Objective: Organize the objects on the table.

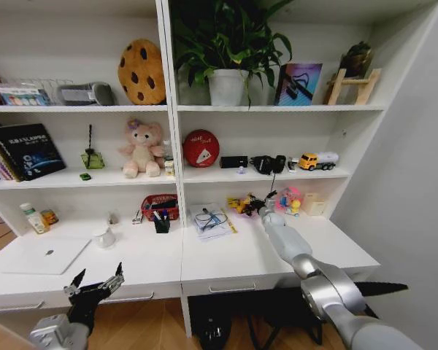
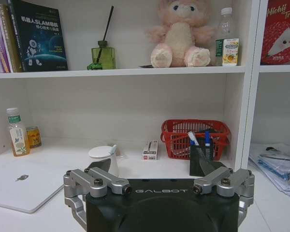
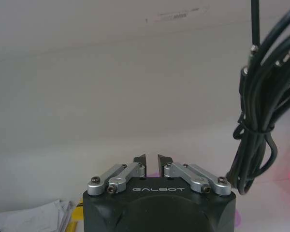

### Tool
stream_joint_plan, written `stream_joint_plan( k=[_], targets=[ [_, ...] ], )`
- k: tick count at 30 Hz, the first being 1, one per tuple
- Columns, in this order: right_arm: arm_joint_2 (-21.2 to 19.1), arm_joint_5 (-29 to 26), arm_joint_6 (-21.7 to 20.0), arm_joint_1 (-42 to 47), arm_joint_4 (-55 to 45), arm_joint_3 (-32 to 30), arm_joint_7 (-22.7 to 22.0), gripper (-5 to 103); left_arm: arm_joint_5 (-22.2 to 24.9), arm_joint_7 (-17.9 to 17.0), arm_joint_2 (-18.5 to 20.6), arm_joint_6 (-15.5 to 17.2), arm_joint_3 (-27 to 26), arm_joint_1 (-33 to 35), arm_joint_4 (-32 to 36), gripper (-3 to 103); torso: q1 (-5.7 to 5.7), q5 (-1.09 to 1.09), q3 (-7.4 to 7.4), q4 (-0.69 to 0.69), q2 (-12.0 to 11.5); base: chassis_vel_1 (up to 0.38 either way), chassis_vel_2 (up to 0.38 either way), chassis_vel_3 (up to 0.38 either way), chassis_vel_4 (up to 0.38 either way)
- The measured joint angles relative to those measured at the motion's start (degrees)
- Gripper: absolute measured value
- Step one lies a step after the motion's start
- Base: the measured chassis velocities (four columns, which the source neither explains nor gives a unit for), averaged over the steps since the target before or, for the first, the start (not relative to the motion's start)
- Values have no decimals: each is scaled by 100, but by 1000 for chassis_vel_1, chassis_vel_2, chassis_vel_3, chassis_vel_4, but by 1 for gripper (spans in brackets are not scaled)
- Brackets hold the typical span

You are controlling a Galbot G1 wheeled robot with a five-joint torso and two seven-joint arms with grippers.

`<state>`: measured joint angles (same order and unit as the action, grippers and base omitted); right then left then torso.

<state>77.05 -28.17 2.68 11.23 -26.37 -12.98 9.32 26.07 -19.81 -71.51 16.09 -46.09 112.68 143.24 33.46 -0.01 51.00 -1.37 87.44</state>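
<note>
over on the left end of the long white desk lies the shut silver apple-logo laptop, flat, with a pale juice bottle and a small orange-labelled jar standing behind it against the back wall. near the middle, a black pen cup holds blue-capped and white pens, and it stands just in front of a red wire basket; what else lies in the basket cannot be told. a small red-and-white box sits beside the basket, and a white lidded pot stands nearer the front. on the right half, a stack of papers carries a coiled cable, with bright toys at the back.

the left pincer hovers low before the desk's front edge, fingers spread wide, holding nothing. the right pincer is reached out toward the toys at the back wall, its tips nearly pressed together with a narrow gap and nothing between them; a bundle of black cable hangs close beside it.
</note>
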Motion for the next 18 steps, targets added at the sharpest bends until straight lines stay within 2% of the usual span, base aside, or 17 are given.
stream_joint_plan(
  k=[1, 5, 6, 9, 10, 11, 13, 15, 16, 17, 18],
  targets=[
    [0, 0, 0, 0, 0, 0, 0, 13, 0, 0, 0, 0, 0, 0, 0, 100, 0, 0, 0, 0, 0, 0, 0, 0, 0],
    [29, -2, -50, 36, 1, -102, -41, 35, 0, 0, 0, 0, 0, 0, 0, 100, 0, -1, 0, 2, 0, 0, 0, 0, 0],
    [29, -2, -50, 36, 1, -102, -41, 35, 0, 0, 0, 0, 0, 0, 0, 100, 0, -1, 0, 2, 0, 0, 0, 0, 0],
    [-57, -39, -172, 288, -414, -20, -242, 40, 0, -1, 0, 0, -1, 0, 0, 100, 0, 1, 1, 2, 0, 0, 0, 0, 0],
    [-179, -138, -242, 601, -880, 129, -374, 45, 0, 0, 0, 0, 0, 0, 0, 100, 1, -2, 0, 2, 1, 0, 0, 0, 0],
    [-342, -180, -204, 992, -1323, 281, -484, 56, 0, 0, 0, 0, 0, 0, 0, 100, 0, 1, 0, 3, 0, 0, 0, 0, 0],
    [-475, -183, -172, 1214, -1587, 356, -543, 56, 0, -1, 0, 1, 0, 0, 0, 100, 0, 7, 1, 1, 0, 0, 0, 0, 0],
    [-954, -222, -206, 1789, -2476, 448, -618, 67, 0, -1, 0, 0, 0, 0, 0, 100, 2, 6, 1, 6, -1, 0, 0, 0, 0],
    [-954, -222, -206, 1789, -2476, 448, -618, 67, 0, -1, 0, 0, 0, 0, 0, 100, 2, 6, 1, 6, -1, 0, 0, 0, 0],
    [-1510, -324, -379, 2351, -3320, 445, -700, 72, 0, -5, -1, 0, -1, 0, 0, 100, 0, -3, -1, -2, 1, 0, 0, 0, 0],
    [-1916, -441, -539, 2873, -4132, 361, -829, 78, 0, -1, 0, 0, 0, 0, 0, 100, 0, 3, -1, -6, 1, 0, 0, 0, 0]
  ],
)
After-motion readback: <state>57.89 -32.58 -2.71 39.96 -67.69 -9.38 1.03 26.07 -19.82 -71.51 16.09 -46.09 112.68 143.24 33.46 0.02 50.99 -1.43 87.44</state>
